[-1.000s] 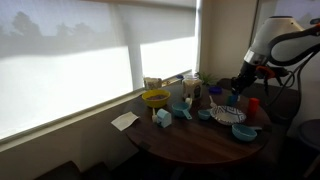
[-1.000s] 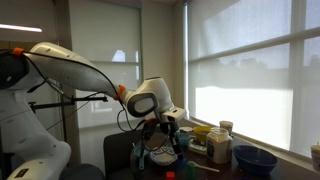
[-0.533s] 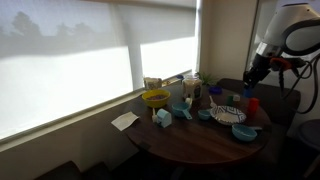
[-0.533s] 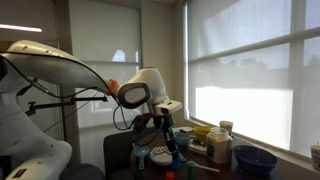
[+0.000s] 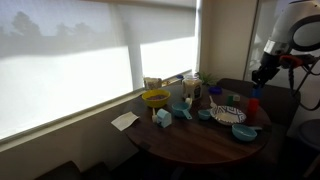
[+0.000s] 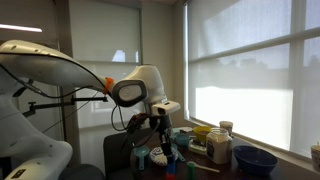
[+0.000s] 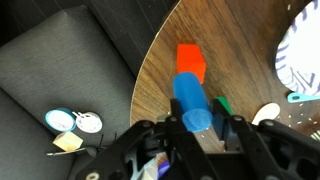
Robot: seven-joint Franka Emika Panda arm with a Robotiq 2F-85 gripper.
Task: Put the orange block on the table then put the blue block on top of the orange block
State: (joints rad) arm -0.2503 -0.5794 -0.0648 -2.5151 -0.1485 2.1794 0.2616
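Note:
In the wrist view the orange block [image 7: 190, 62] stands on the round dark wooden table [image 7: 160, 55], close to its edge. My gripper [image 7: 198, 114] is shut on the blue block [image 7: 188, 95], which hangs above the table just in front of the orange block. In an exterior view the gripper [image 5: 263, 76] hovers over the table's far side, above the orange block [image 5: 253, 104]. In an exterior view [image 6: 162, 140] the gripper shows low beside the arm, and the blocks are hard to make out there.
A white plate with a blue pattern [image 7: 300, 50] lies to one side of the blocks, also seen here [image 5: 226, 114]. A small green piece [image 7: 221, 103] lies next to the jaws. A yellow bowl [image 5: 155, 98], a pale blue bowl [image 5: 243, 131] and a dark seat [image 7: 60, 60] stand nearby.
The arm has swung away from the plate toward the table's edge and now sits over the orange block, holding the blue block.

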